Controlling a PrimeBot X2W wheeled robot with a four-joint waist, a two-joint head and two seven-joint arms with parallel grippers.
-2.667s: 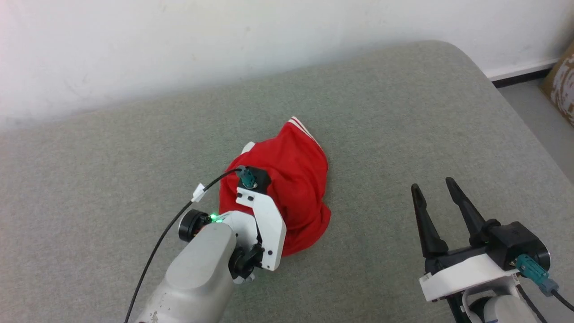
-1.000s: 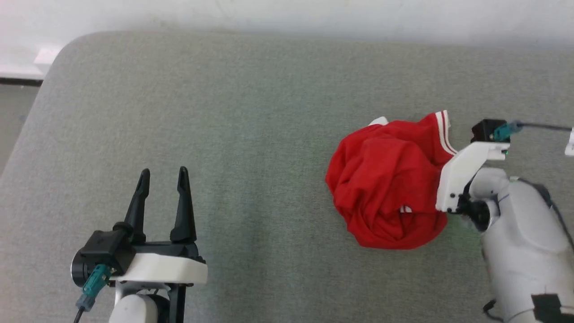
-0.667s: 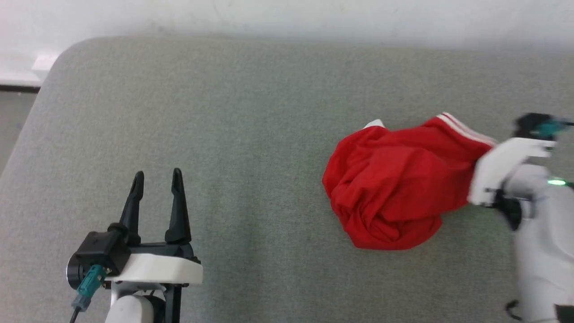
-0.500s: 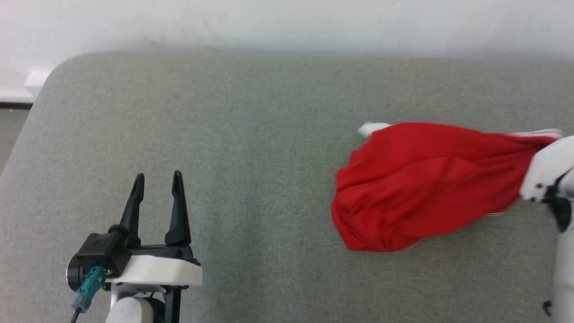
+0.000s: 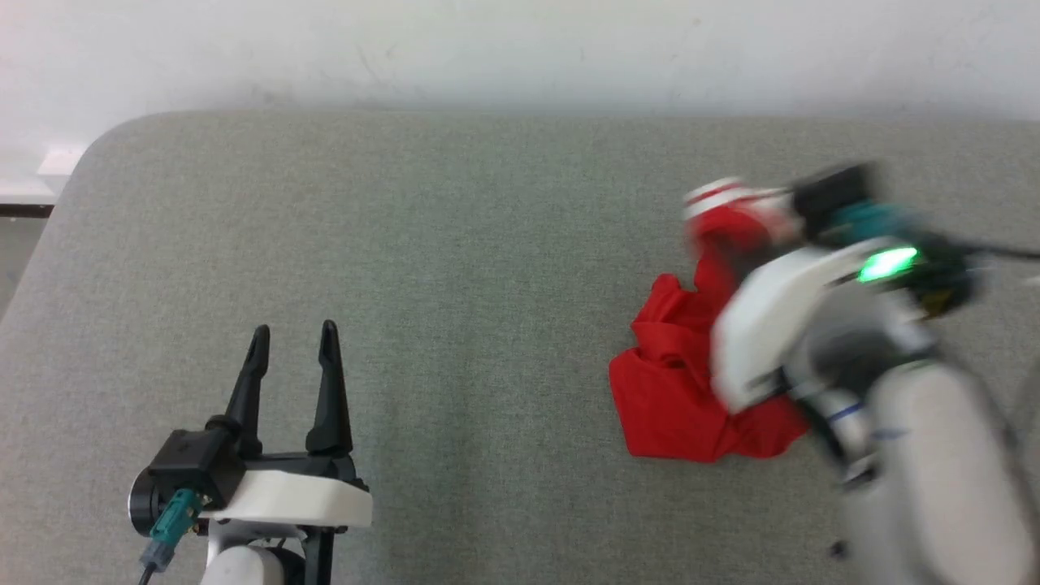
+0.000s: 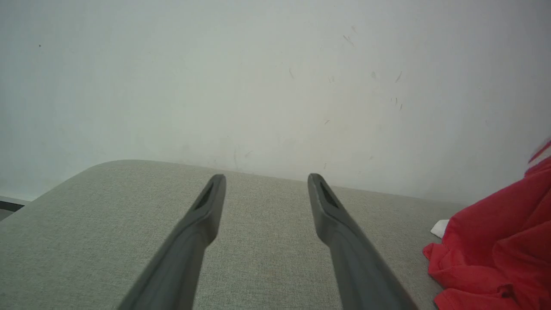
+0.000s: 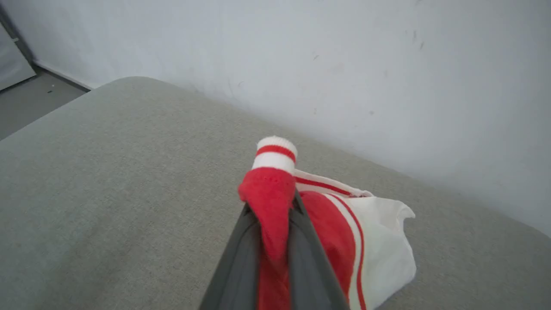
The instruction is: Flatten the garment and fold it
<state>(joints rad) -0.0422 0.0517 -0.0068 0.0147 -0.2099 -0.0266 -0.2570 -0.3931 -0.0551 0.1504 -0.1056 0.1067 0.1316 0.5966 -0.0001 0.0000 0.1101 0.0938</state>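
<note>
Right end effector (image 7: 272, 214) clamped on garment (image 5: 670, 390), fingertips hidden, arm (image 5: 926, 463) blurred; left end effector (image 5: 294, 333) apart.

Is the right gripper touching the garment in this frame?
Touching. The right wrist view shows the right gripper shut on the garment, red cloth pinched between its fingers.

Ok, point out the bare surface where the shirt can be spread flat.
Widest bare stretch: the grey surface between the left end effector and the garment, back to the wall. Crowded on the right, where the right end effector grips the garment.
</note>
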